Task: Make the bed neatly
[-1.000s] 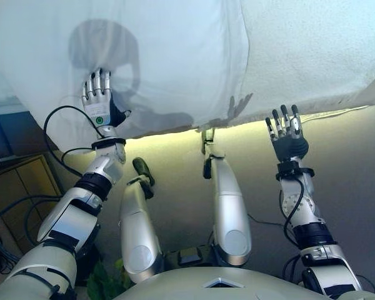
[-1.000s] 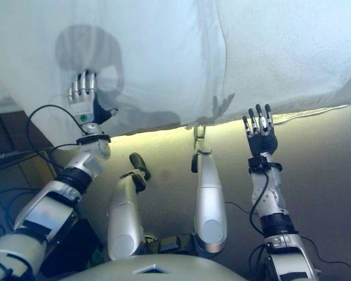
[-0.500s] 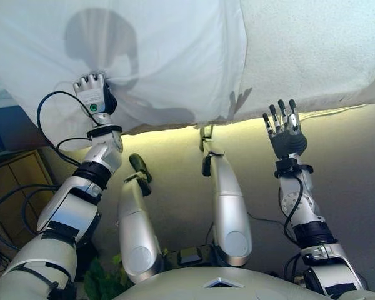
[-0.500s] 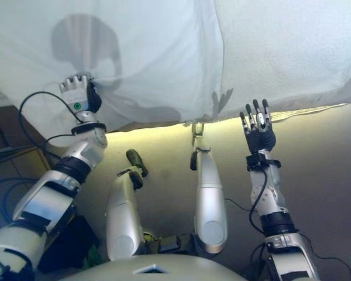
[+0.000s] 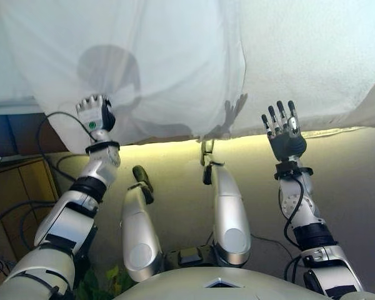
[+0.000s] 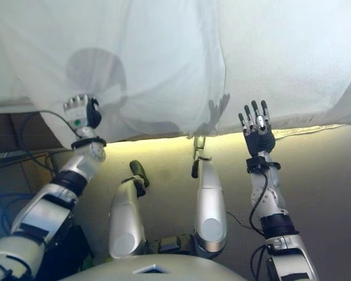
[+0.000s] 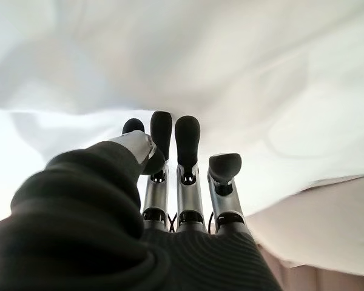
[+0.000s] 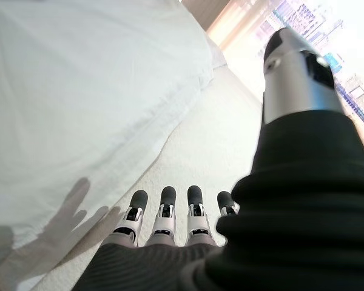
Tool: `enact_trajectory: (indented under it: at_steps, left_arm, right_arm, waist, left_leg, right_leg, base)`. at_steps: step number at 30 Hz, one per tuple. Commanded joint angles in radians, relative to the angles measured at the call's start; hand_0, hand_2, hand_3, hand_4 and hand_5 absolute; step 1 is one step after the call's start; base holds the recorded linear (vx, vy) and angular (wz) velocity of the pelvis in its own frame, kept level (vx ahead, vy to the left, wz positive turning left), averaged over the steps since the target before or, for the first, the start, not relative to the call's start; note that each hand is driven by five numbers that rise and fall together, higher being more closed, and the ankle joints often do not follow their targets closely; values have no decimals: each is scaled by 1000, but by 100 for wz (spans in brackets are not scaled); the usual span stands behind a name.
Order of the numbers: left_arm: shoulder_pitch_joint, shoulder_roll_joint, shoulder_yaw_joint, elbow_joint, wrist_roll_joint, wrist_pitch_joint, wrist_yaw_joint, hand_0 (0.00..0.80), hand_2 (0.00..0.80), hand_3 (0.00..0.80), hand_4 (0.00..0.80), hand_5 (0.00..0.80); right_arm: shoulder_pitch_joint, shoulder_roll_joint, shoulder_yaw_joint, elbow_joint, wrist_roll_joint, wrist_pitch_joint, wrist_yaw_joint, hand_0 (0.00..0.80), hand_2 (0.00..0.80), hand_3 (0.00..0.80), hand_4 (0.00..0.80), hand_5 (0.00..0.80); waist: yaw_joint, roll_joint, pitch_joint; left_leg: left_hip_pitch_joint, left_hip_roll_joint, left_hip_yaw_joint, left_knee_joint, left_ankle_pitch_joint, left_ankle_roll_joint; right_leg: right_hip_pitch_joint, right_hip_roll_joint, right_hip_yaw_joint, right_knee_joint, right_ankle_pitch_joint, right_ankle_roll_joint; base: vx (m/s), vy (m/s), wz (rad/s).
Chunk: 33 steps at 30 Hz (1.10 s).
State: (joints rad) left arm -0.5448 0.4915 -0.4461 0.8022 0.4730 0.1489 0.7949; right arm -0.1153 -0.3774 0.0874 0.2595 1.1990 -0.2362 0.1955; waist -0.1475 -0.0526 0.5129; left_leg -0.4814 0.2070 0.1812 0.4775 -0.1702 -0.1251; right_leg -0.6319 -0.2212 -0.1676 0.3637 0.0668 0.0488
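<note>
Bed sheet [image 5: 175,62] hangs over the mattress edge [image 5: 312,56] in front of the robot, its lower hem loose. The likely failure is the thin cloth slipping from a shallow pinch, or bunching if only one side gets pulled. The left hand [image 5: 94,114] is clenched on the sheet near its hem; the right hand [image 5: 282,128] hovers spread and empty, just below the hem.

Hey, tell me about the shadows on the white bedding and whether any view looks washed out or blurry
Left eye view: a round dark shadow lies on the sheet above the left hand, and a finger-shaped shadow beside the right hand. Right wrist view: a hand-shaped shadow falls on the sheet, and the far corner by the thumb is blown out by glare. Left wrist view: the cloth reads soft and featureless.
</note>
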Motion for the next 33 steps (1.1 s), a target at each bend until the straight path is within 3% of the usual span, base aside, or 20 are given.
enact_trajectory:
  at_steps: [1, 7, 8, 9, 15, 19, 27, 33]
  left_arm:
    - [98, 57, 63, -9, -72, -79, 6, 800, 800, 800, 800, 800]
    - [181, 69, 101, -1, -103, -132, 3, 800, 800, 800, 800, 800]
    - [188, 74, 108, -2, -93, -139, 2, 558, 558, 558, 558, 558]
    - [188, 85, 110, -5, -92, -142, -2, 0, 0, 0, 0, 0]
    - [128, 96, 74, -11, -102, -153, 21, 0, 0, 0, 0, 0]
    - [93, 68, 34, -17, -66, -104, 50, 0, 0, 0, 0, 0]
    - [43, 25, 1, -10, 39, -65, 124, 0, 0, 0, 0, 0]
    - [-21, 43, 1, -12, 85, -62, 135, 0, 0, 0, 0, 0]
  right_arm:
    - [71, -15, -50, -1, 23, -55, 43, 0, 0, 0, 0, 0]
    - [63, -30, -37, 52, 43, -54, 63, 0, 0, 0, 0, 0]
    - [63, -34, -38, 61, 50, -55, 74, 0, 0, 0, 0, 0]
    - [59, -40, -38, 69, 59, -56, 79, 0, 0, 0, 0, 0]
    - [5, -53, -20, 109, 95, -69, 70, 0, 0, 0, 0, 0]
    - [2, -39, -11, 114, 121, -101, 72, 0, 0, 0, 0, 0]
    - [38, -21, -30, 104, 134, -117, 117, 0, 0, 0, 0, 0]
    - [37, -2, -20, 32, 111, -89, 86, 0, 0, 0, 0, 0]
  waist:
    - [34, 15, -117]
    - [68, 29, -170]
    - [73, 28, -175]
    - [78, 26, -176]
    - [92, 13, -148]
    - [98, -15, -115]
    - [71, -54, -71]
    - [52, -84, -48]
  left_leg:
    - [-33, 9, -16, -86, 176, 1]
    - [52, -5, -18, -183, 197, -3]
    - [57, -8, -21, -189, 198, -4]
    - [55, -8, -25, -188, 197, -6]
    - [1, -10, -50, -152, 185, -6]
    - [-55, -12, -69, -123, 184, -6]
    - [-130, -1, -74, -88, 191, -6]
    - [-177, 18, -70, -58, 192, -6]
  right_leg:
    - [92, -77, -1, -4, -33, 134]
    - [184, -84, -19, -86, -23, 143]
    - [191, -85, -21, -93, -21, 144]
    - [193, -88, -21, -91, -22, 146]
    - [160, -82, -30, -72, -27, 151]
    - [127, -68, -38, -66, -15, 153]
    - [66, -39, -31, -60, 6, 151]
    - [24, -30, -26, -66, 26, 153]
  base:
    - [106, 36, 13]
    - [64, 8, 12]
    - [19, -20, 15]
    - [-1, -21, 15]
    - [-62, -51, 10]
    - [-63, -100, 6]
    - [-32, -20, -6]
    - [-6, -19, -6]
